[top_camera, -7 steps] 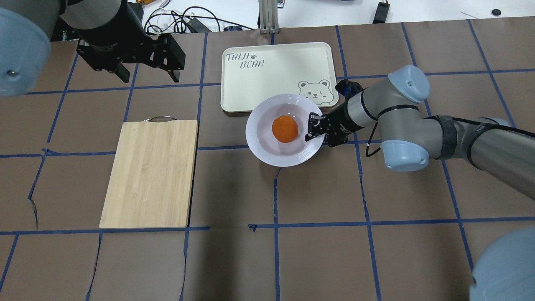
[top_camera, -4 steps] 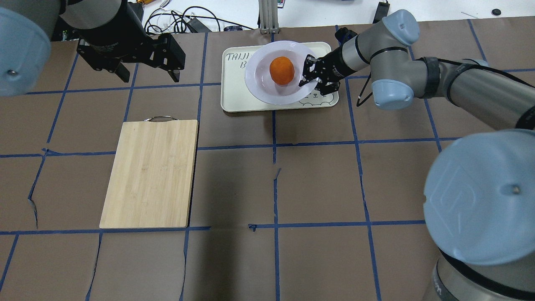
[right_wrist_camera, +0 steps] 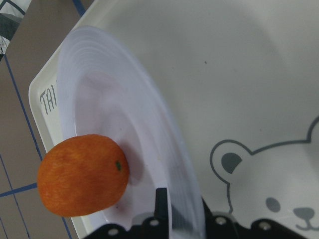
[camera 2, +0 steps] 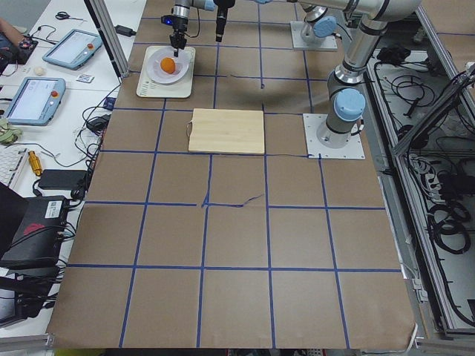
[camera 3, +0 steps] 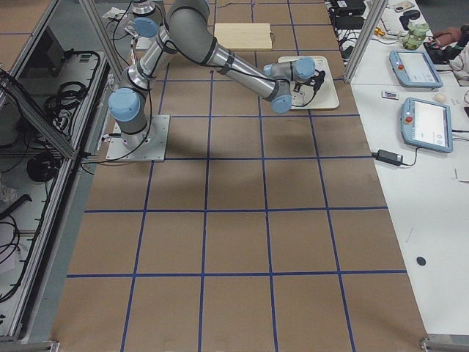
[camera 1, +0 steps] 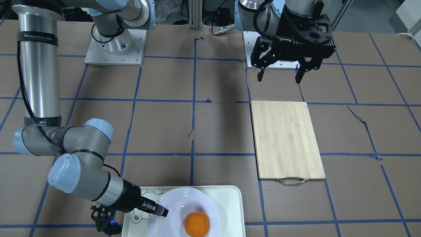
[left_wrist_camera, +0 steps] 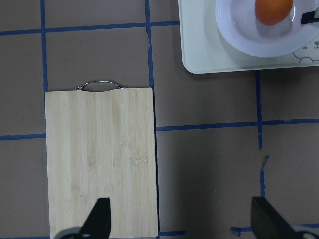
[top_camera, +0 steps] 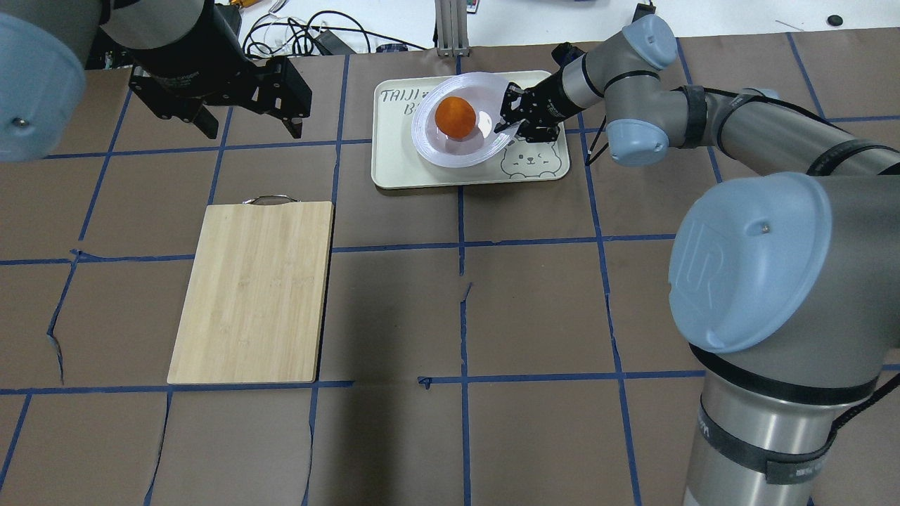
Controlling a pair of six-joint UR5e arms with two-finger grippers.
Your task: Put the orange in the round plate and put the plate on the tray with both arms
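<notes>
The orange lies in the sunken centre of the round plate, which is over the tray and tilted a little. My right gripper is starting to open at the plate's right rim, above the printed bear face. In the right wrist view one finger presses on the rim of the plate, with the orange beside it. I cannot tell whether the plate touches the tray. My left gripper hangs open and empty, high over the table's far left.
A bamboo cutting board with a metal handle lies left of centre, below my left gripper. Cables and a metal post sit beyond the tray's far edge. Brown paper with blue tape lines covers the table.
My right gripper lifted the plate with the orange from the table in front of the tray and carried it over the tray. It then went lower. The left arm has not moved.
</notes>
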